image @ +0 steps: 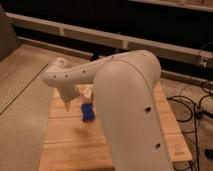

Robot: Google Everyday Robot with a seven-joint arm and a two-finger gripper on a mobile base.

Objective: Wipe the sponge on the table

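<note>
Grey speckled floor [20, 100] at left. Pale rail [115, 40] crosses dark wall along top. My white arm [125, 100] fills centre, elbow bent at centre-left, forearm dropping toward table [65, 145]. My claw [76, 97] low over table's far left part. Cannot tell claw's state, but it holds nothing. Blue sponge [87, 112] just lower right of claw, at table surface.

Sponge [87, 112] on table [64, 146] (mid-board); pincer [77, 98] just left.
</note>
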